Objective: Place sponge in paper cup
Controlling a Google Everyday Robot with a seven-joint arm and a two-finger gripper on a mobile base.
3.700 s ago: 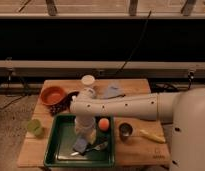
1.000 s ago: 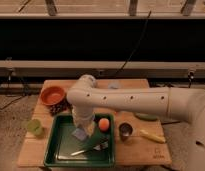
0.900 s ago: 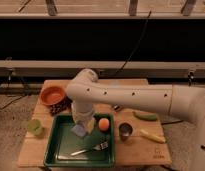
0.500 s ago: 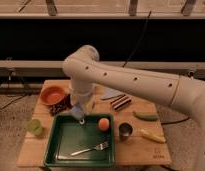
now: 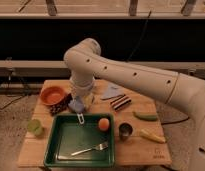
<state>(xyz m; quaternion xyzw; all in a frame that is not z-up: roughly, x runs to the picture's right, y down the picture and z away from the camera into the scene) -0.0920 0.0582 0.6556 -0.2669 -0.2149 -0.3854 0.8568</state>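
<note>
Table (image 5: 141, 142) of pale wood stands on speckled floor w/ a dark wall and rails behind; it carries a green tray (image 5: 61, 150), fork (image 5: 91, 148), orange ball (image 5: 103, 123), orange bowl (image 5: 52, 94), green cup (image 5: 34, 127) and metal cup (image 5: 125, 131). Gripper (image 5: 80, 102) hangs over the tray's back rim, clamped on the sponge (image 5: 77, 105). Vs. 0.5 s ago, arm has lifted further. Paper cup is hidden behind the arm.

end effector (image 5: 80, 102) fingers blurred, paper cup hidden by arm
</note>
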